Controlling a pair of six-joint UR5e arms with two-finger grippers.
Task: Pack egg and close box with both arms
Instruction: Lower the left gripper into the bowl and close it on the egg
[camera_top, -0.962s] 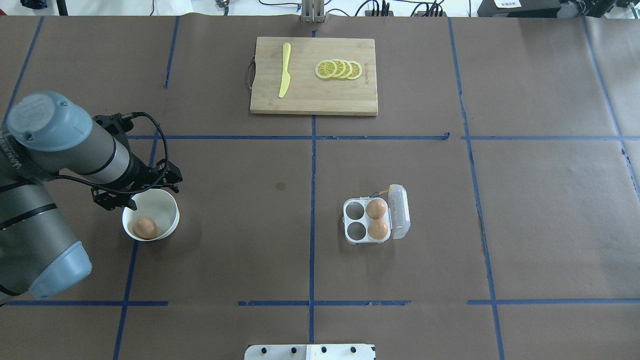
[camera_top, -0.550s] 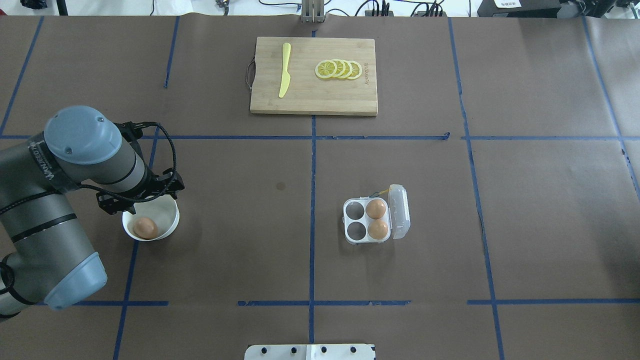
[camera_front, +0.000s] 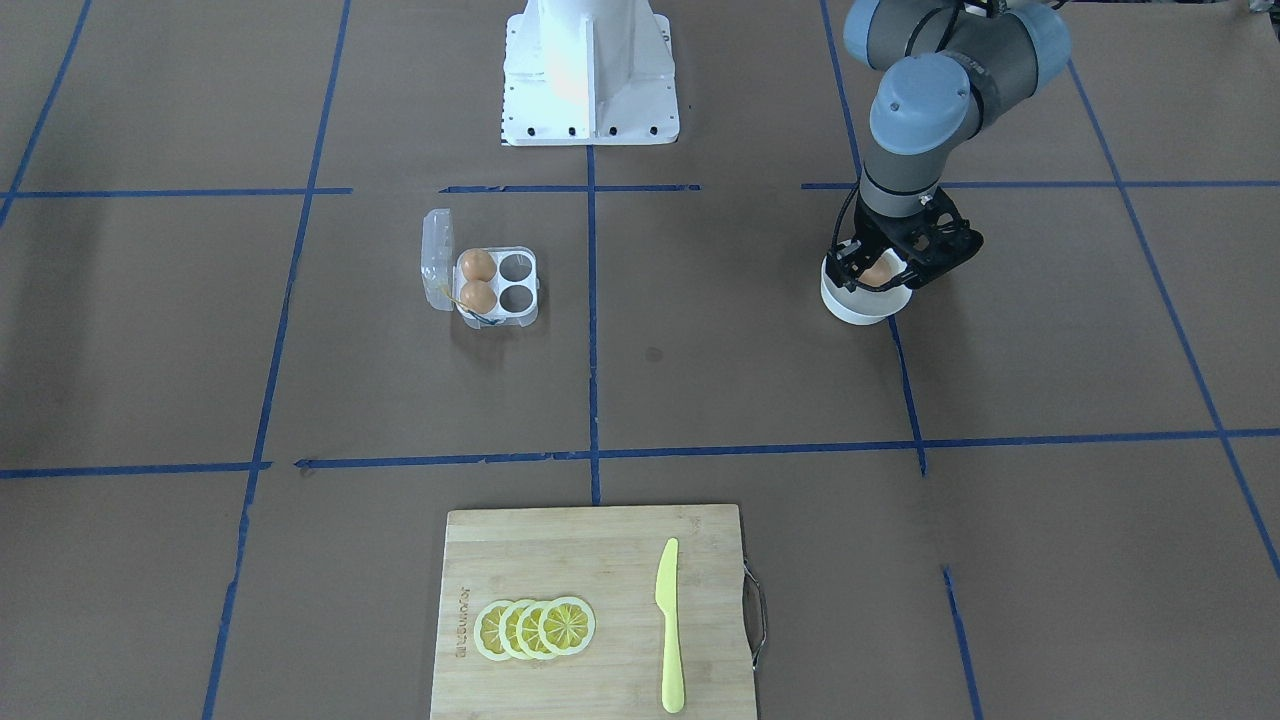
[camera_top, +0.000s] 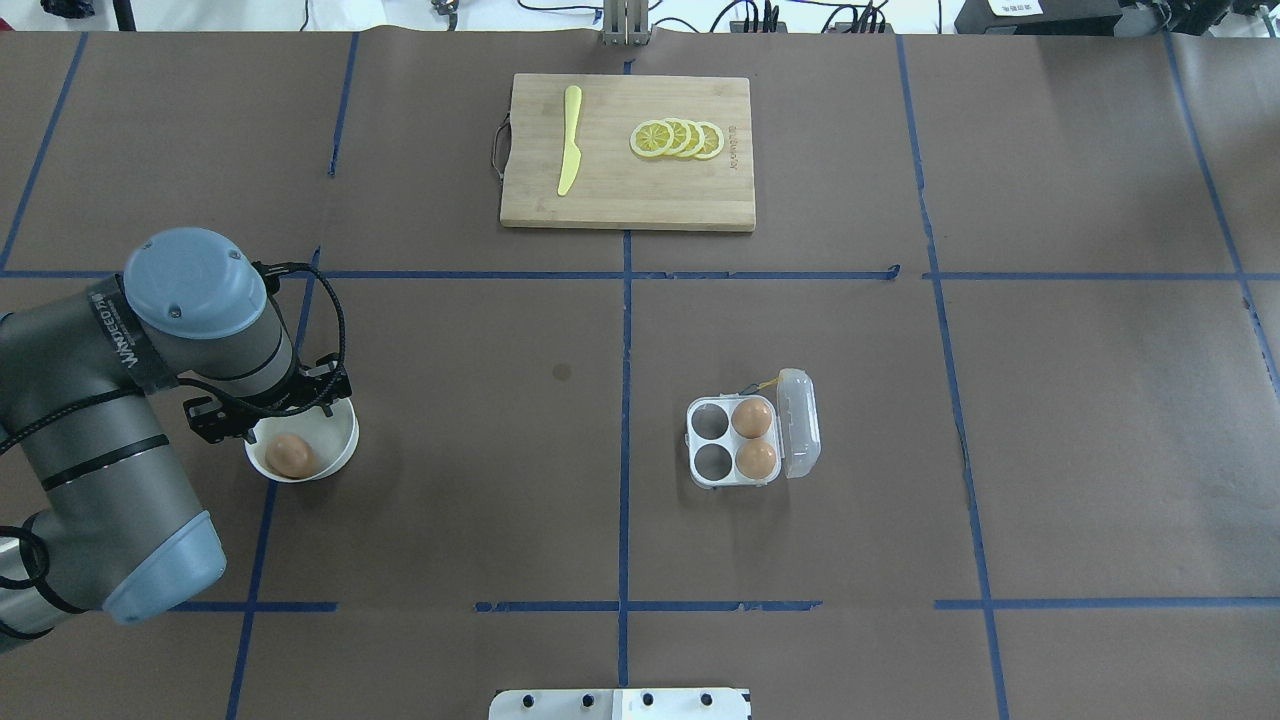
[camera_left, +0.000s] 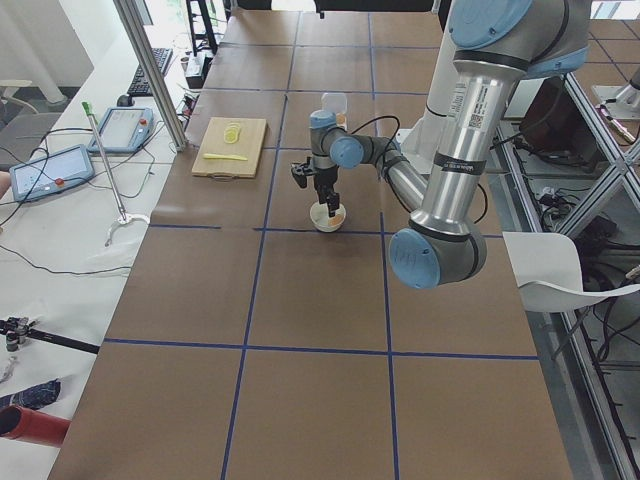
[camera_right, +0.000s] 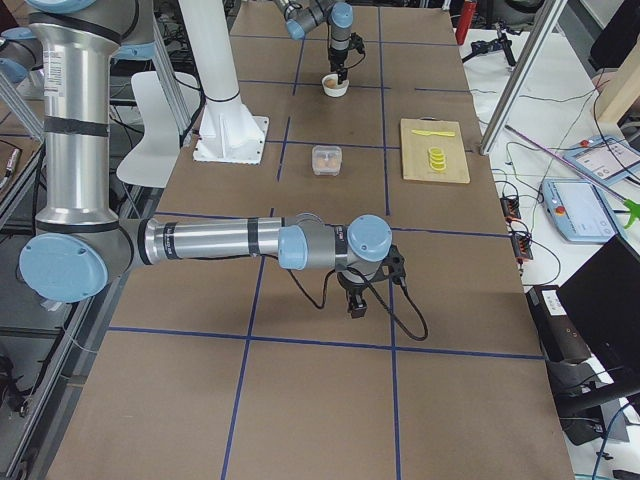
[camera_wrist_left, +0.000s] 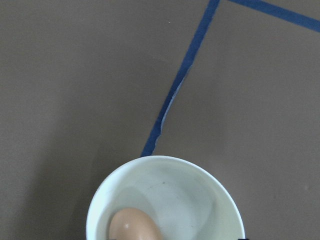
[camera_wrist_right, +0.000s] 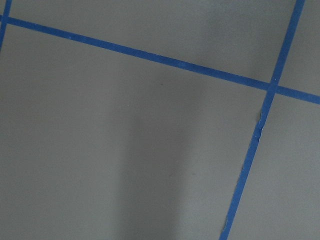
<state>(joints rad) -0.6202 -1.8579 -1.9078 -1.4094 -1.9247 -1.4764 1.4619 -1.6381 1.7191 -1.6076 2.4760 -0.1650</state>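
1. Left tool (camera_front: 880, 266): black, angular, hard-edged, pointed straight down over a round white bowl (camera_top: 343, 432). Jaws spread to either side of the egg, gripping nothing. Contact with the egg not discernible.
2. Right tool (camera_right: 356, 302): small black block aimed down at bare table, seen only from the right-side camera. Spread or clenched: cannot tell.
3. Left arm (camera_top: 90, 400): smooth grey-silver tubes with matte light-blue caps and a looped black cable at the wrist. Elbow bent, forearm reaching in from the near left edge, wrist upright above the bowl.
4. Right arm (camera_right: 210, 240): stretched out low and level over the table, well apart from both bowl and box.
5. Egg (camera_top: 290, 455): smooth tan-brown oval with a faint sheen. Lying on its side inside the bowl, toward the near-left wall, on the left side of the table.
6. Box (camera_top: 711, 424): thin clear plastic, four round cups set in a square, just right of centre and well apart from the bowl.
   - Hinged lid (camera_top: 800, 420) swung open along the right side.
   - Thin yellow band (camera_top: 766, 383) at the far corner.
   - One brown egg in the far-right cup (camera_top: 752, 418), another in the near-right cup (camera_top: 757, 459).
7. Table (camera_top: 1050, 430): matte brown paper cover, gridded with blue tape.
8. Far centre: pale wooden cutting board (camera_top: 620, 205), rectangular, with a flat yellow knife (camera_top: 569, 140) and fanned lemon slices (camera_top: 677, 138) on top.
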